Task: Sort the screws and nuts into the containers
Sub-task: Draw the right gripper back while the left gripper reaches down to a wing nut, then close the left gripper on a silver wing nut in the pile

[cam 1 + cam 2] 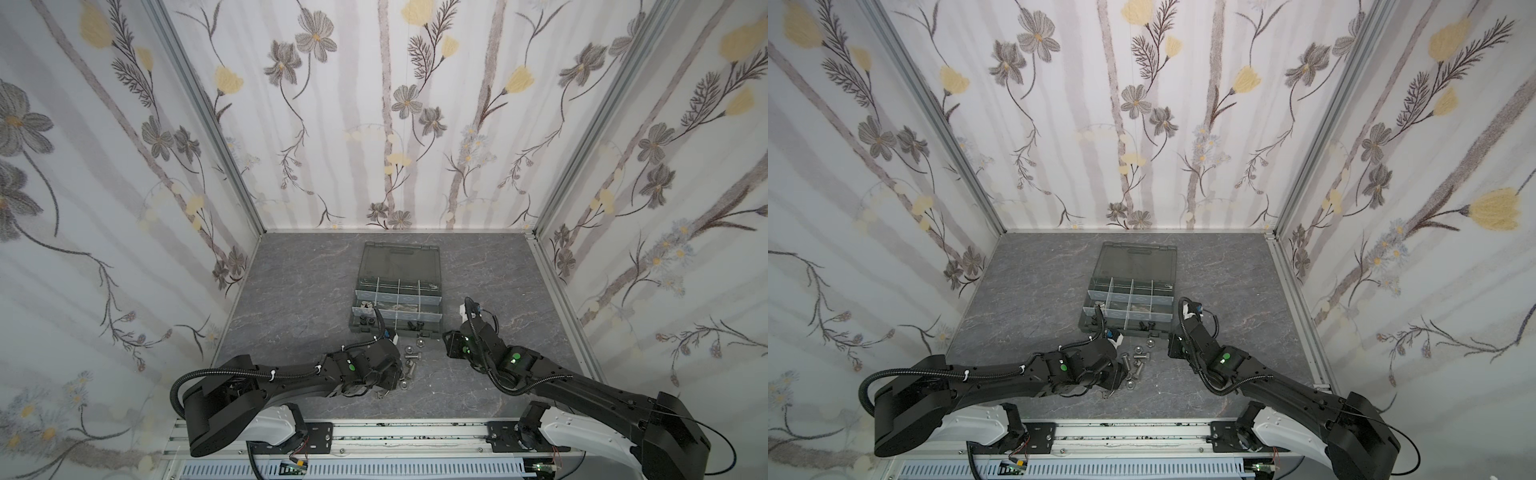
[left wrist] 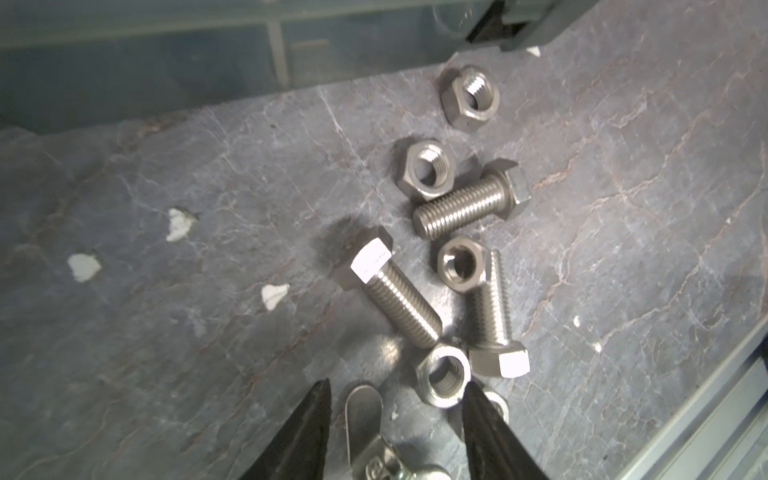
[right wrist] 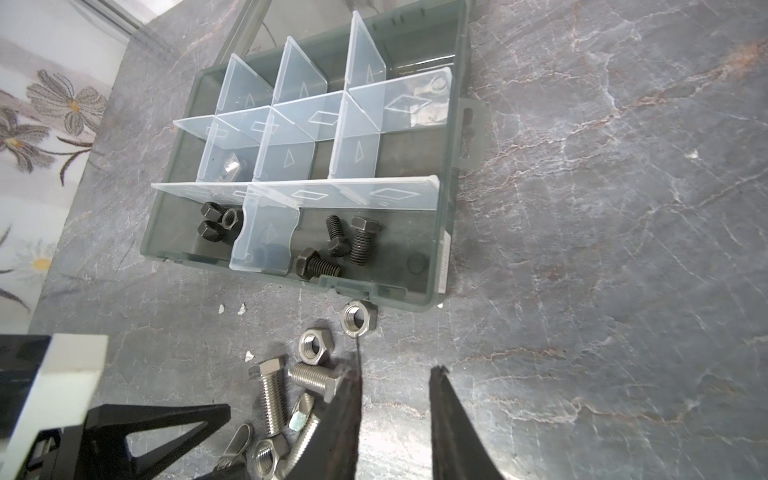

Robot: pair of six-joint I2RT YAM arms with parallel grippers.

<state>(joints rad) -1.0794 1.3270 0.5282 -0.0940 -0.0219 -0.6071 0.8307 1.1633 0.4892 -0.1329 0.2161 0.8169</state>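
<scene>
Low in the left wrist frame, my left pincer (image 2: 397,386) stands about half open and grips nothing. A flat silver wing-shaped piece (image 2: 365,409) lies loose on the dark grey marbled tabletop (image 2: 166,353) between its black fingers (image 2: 307,436). Just past the tips, hard by the right-hand finger, sits a shiny silver hexagonal nut (image 2: 444,376), hole up. I judge the next pick turns on that: the nut lies ahead and off-centre, so the pincer would need to shift toward it before closing.

Above it, silver hex-head screws fan out. The left screw (image 2: 390,295) slants from upper left to lower right, its tip ending by that nut. The right screw (image 2: 494,316) runs nearly up and down the frame, head lowest, with a second nut (image 2: 461,266) leaning on its shaft.

Right of the heap, my right pincer (image 3: 395,372) hangs narrowly open and empty over bare table in the lower middle of its frame, so the left arm is the nearer.

The right wrist view looks into the dark grey plastic organiser case (image 3: 453,232). It shows black nuts (image 3: 218,224) in the lower-left compartment and black screws (image 3: 345,245) beyond the pale translucent divider (image 3: 266,237). The left wrist view gives just the case's blurred wall along the top edge. In both top views the silver heap (image 1: 409,365) is small, lying between the arms below the case, and my left fingertips are hidden under the wrist.
</scene>
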